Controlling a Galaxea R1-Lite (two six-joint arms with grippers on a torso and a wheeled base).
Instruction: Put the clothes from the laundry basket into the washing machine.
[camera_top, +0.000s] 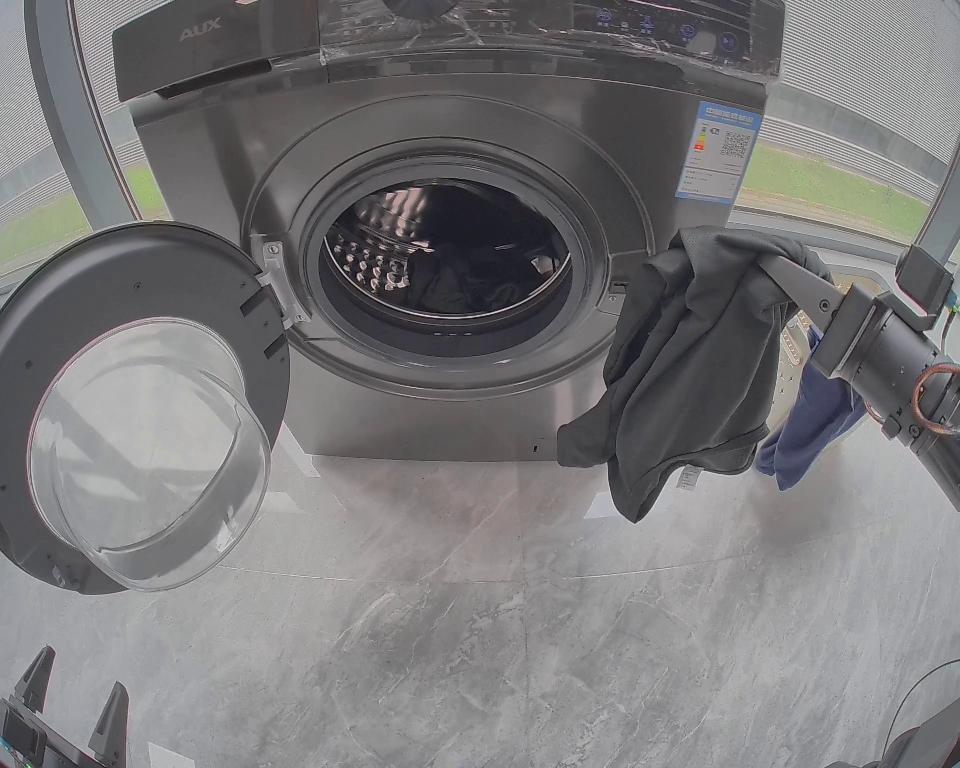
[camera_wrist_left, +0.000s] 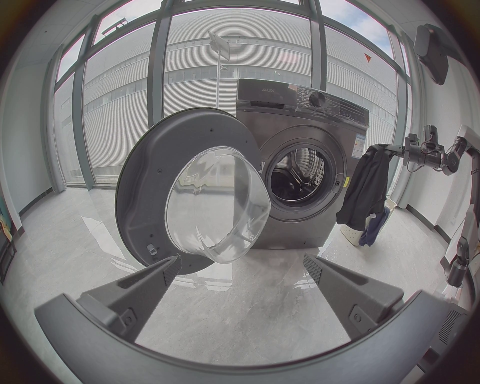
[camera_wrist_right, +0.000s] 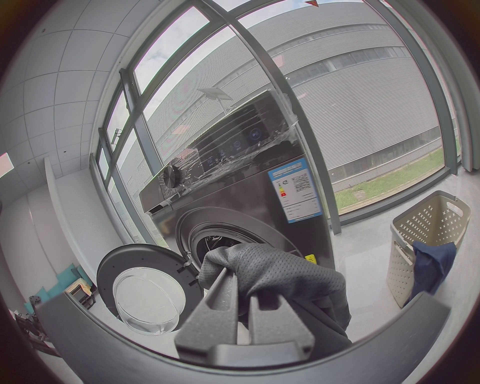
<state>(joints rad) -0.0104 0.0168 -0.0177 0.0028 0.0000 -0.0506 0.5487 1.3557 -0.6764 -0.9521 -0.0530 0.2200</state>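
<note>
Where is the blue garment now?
Head view, right side: blue garment hangs over the basket rim, right of the washer, behind the shirt in the right claw.

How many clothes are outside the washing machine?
2. A dark grey garment hangs from the right tool; a blue garment drapes over the laundry basket rim. More may be hidden inside the basket.

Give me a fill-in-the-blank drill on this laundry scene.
1. The right gripper is ____ on the grey garment.
2. The washing machine door stands ____.
3. A blue garment hangs over the rim of the ____.
4. The left gripper holds ____.

Missing: shut; open; laundry basket; nothing.
</note>
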